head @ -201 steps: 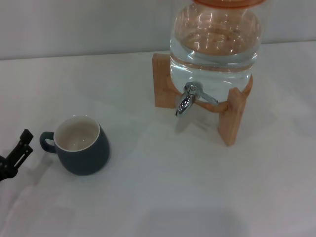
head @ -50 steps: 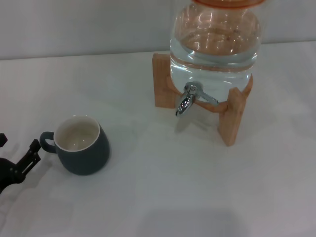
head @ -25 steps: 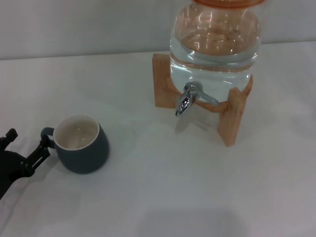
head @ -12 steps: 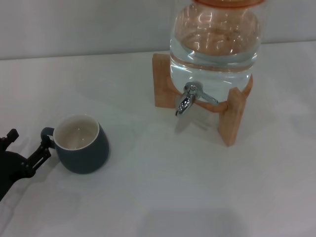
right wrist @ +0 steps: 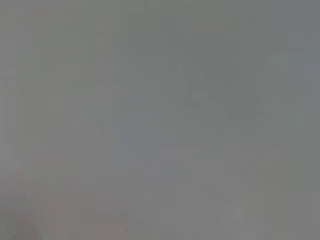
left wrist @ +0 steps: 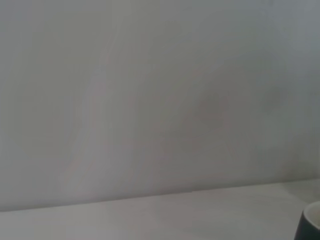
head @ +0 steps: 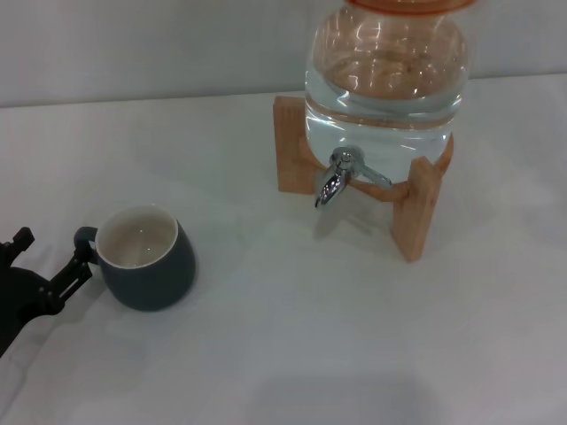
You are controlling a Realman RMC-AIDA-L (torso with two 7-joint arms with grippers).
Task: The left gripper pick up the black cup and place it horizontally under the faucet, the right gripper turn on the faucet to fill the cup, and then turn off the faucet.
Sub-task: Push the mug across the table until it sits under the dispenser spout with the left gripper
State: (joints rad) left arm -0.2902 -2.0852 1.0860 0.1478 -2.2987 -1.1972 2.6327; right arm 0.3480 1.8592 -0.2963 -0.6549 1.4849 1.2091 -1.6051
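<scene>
1. Your left gripper (head: 49, 255) sits low at the left edge of the table (head: 266, 354), right beside the handle of the black cup (head: 146, 258). Its two fingers are spread apart, one near the handle, the other farther out to the left; nothing is held.

2. The black cup stands upright on the table, mouth up, cream inside showing, apparently empty. Its loop handle points toward your left gripper. The cup is well apart from the faucet (head: 331, 183), which juts from the water jar (head: 385, 75) in its wooden stand (head: 416, 208) at the back, right of centre.

3. Expect the cup to be rigid and fairly heavy for its size, probably ceramic, so breakable if dropped or knocked against the stand. The matte wall should give decent friction, but the rounded belly could let the fingers ride up or down.

4. The handle is small; closing on it alone could let the cup swing. A hold across the rim wall beside the handle, one finger inside and one outside, looks steadier.

5. The left wrist view shows only a sliver of the cup at its edge.

6. The right gripper is not in any view; nothing is touching the faucet lever.
</scene>
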